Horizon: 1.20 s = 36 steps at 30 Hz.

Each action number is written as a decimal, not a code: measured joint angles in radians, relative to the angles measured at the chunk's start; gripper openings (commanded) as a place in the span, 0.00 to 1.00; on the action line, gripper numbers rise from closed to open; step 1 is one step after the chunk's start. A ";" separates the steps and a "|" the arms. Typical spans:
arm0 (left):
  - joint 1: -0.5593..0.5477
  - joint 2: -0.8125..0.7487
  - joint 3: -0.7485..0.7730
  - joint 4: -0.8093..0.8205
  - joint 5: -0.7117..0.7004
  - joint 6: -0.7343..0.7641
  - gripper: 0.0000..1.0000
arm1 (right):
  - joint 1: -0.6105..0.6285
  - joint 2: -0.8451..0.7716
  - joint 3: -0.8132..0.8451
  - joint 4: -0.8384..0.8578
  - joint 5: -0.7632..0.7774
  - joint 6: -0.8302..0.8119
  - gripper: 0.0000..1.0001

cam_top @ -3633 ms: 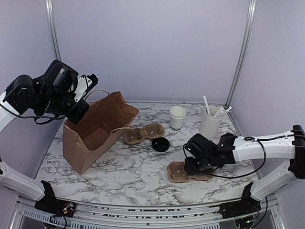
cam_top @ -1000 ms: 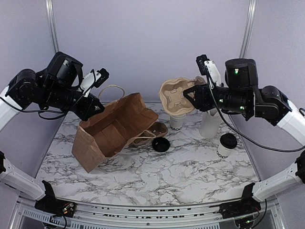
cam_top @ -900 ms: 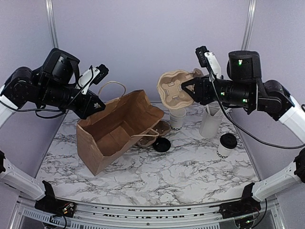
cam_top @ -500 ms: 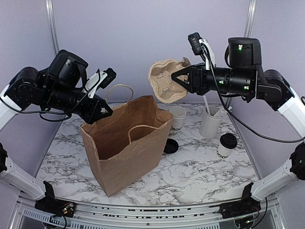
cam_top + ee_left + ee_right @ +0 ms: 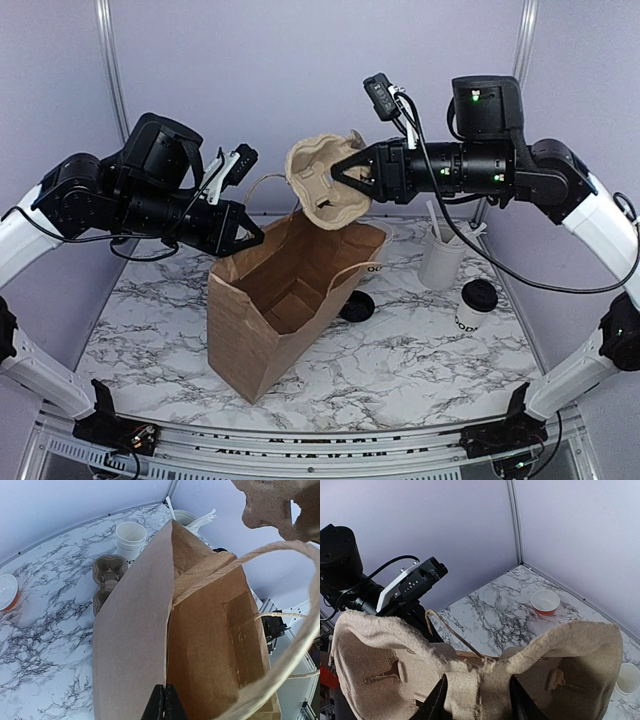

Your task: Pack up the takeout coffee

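The takeout coffee (image 5: 475,305), a small white cup with a black lid, stands on the table at the right, and neither gripper touches it. A brown paper bag (image 5: 290,300) stands open and tilted at the centre. My left gripper (image 5: 248,236) is shut on the bag's upper rim; in the left wrist view its fingertips (image 5: 163,702) pinch the bag's wall (image 5: 130,645). My right gripper (image 5: 345,175) grips a pulp cup carrier (image 5: 318,185), which it holds on edge just above the bag's mouth. In the right wrist view the carrier (image 5: 385,650) fills the space between the fingers (image 5: 438,702).
A second pulp carrier (image 5: 107,575) and an open white cup (image 5: 130,535) sit behind the bag. A tall cup of white utensils (image 5: 440,258) stands at the back right. A loose black lid (image 5: 352,308) lies by the bag's base. An orange-banded bowl (image 5: 545,601) is at the far left.
The left gripper has pulled the bag to the right. The right gripper has carried the carrier left and higher, to just above the bag's mouth.
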 measured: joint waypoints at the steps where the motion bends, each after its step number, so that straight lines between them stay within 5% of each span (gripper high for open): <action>1: 0.000 0.000 -0.010 0.014 0.005 -0.013 0.00 | 0.000 0.007 0.004 -0.002 -0.016 0.002 0.36; 21: -0.010 -0.107 -0.306 0.339 0.053 -0.219 0.00 | 0.000 0.076 0.049 -0.081 -0.270 0.030 0.37; 36: -0.011 -0.192 -0.344 0.364 0.119 -0.223 0.00 | 0.000 0.130 0.047 -0.108 -0.344 0.045 0.37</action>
